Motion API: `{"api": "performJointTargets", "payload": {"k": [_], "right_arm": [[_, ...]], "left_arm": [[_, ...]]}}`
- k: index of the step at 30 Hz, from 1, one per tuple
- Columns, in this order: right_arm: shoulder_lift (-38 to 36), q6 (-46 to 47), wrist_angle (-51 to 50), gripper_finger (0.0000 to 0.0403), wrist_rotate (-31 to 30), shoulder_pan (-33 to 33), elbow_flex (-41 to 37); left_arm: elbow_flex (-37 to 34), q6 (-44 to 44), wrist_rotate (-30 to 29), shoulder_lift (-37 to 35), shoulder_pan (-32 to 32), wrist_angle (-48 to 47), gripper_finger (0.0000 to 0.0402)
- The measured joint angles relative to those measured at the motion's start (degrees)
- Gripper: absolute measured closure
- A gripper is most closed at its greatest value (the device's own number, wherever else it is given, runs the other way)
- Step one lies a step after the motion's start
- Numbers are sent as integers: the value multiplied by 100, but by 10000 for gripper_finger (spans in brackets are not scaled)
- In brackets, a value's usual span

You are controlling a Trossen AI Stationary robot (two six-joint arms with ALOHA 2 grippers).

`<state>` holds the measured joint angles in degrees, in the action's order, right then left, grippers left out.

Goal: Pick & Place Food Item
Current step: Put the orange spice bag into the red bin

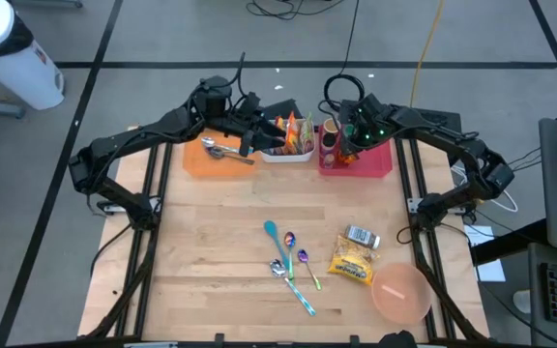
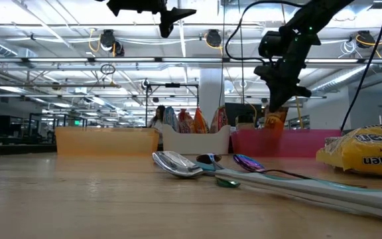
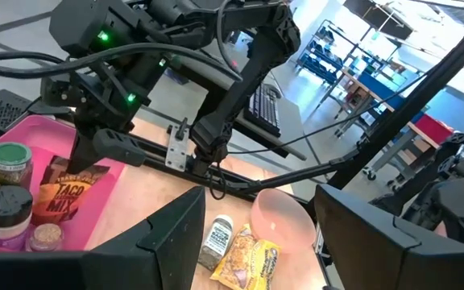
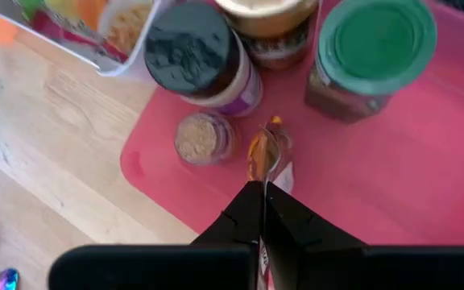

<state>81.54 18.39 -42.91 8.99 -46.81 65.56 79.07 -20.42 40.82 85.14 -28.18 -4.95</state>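
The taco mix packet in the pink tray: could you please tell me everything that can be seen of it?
The taco mix packet is a flat, glossy pouch, orange and dark brown, printed "TACO MIX". It stands nearly upright above the pink tray, pinched at its top edge by the right gripper, whose fingers are shut on it. Beside it stand a green-lidded jar, a black-lidded jar and a small spice jar. Whether its bottom edge touches the tray floor cannot be told.

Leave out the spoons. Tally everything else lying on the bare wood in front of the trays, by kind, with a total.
Yellow noodle packet: 1
Small labelled jar lying on its side: 1
Translucent pink plastic bowl: 1
Total: 3
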Motion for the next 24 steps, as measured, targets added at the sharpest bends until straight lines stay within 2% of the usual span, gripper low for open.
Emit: {"api": "performJointTargets", "payload": {"k": [19, 24], "right_arm": [[328, 15, 200, 401, 34, 0, 0], [326, -122, 253, 371, 46, 0, 0]], "left_arm": [[0, 43, -32, 0, 168, 0, 158], [0, 47, -31, 1, 209, 0, 158]]}}
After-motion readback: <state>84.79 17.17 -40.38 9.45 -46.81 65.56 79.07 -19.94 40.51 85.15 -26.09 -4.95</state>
